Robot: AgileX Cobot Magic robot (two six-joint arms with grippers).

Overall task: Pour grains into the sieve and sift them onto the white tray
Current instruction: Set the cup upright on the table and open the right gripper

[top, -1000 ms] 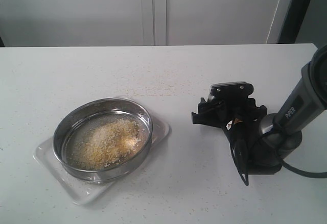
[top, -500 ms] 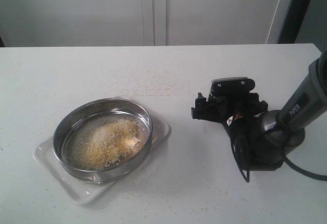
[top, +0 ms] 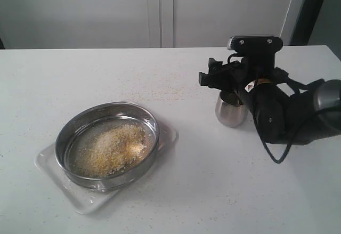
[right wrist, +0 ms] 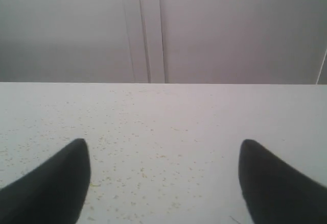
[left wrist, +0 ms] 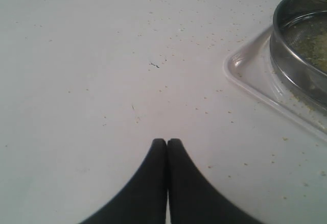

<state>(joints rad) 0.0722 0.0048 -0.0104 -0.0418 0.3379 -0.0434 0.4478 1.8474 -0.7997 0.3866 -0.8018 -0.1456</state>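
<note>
The sieve [top: 106, 144] rests on the white tray [top: 81, 198] at the left, with a heap of yellow and whitish grains [top: 111, 146] on its mesh. My right gripper [top: 209, 77] hangs open above the table at the right, just over a small steel cup [top: 231, 110]; in the right wrist view its jaws [right wrist: 163, 147] stand wide with nothing between them. My left gripper [left wrist: 167, 142] is shut and empty over bare table, a short way from the tray's corner [left wrist: 245, 73] and the sieve's wall [left wrist: 288, 60]. It does not show in the exterior view.
Loose grains are scattered over the white table [top: 160, 92] behind the sieve and around the tray. A white cabinet wall [top: 160, 10] stands beyond the far table edge. The right arm's cable [top: 274, 148] loops beside the cup.
The right arm has risen and swung up off the table, and its gripper has come off the small steel cup, which now stands in plain sight. The sieve, tray and left gripper stay put.
</note>
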